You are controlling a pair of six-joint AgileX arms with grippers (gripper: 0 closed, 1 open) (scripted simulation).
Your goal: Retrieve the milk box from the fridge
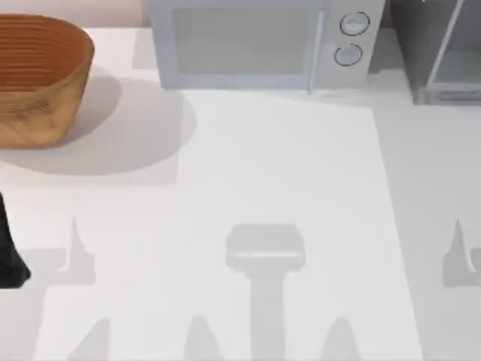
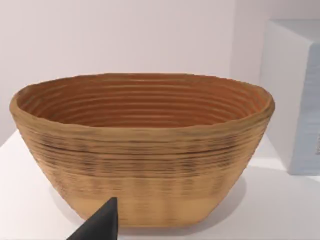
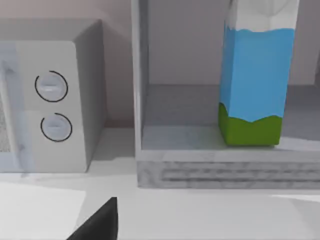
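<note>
The milk box (image 3: 255, 75) stands upright inside the fridge (image 3: 225, 172), on its floor toward one side, with blue sides, a green bottom band and a white top. The fridge (image 1: 440, 53) is the dark grey box with a silver frame at the table's back right corner. A dark part of my right gripper (image 3: 100, 222) hangs low over the table in front of the fridge, well short of the milk box. My left gripper (image 2: 100, 225) is near the basket, and a dark piece of the left arm (image 1: 11, 248) sits at the table's left edge.
A woven brown basket (image 1: 37, 83) (image 2: 142, 150) stands at the back left. A pale blue-grey microwave (image 1: 255, 45) (image 3: 55, 105) with two round knobs stands at the back middle, close beside the fridge. The white table (image 1: 263, 188) lies open in front.
</note>
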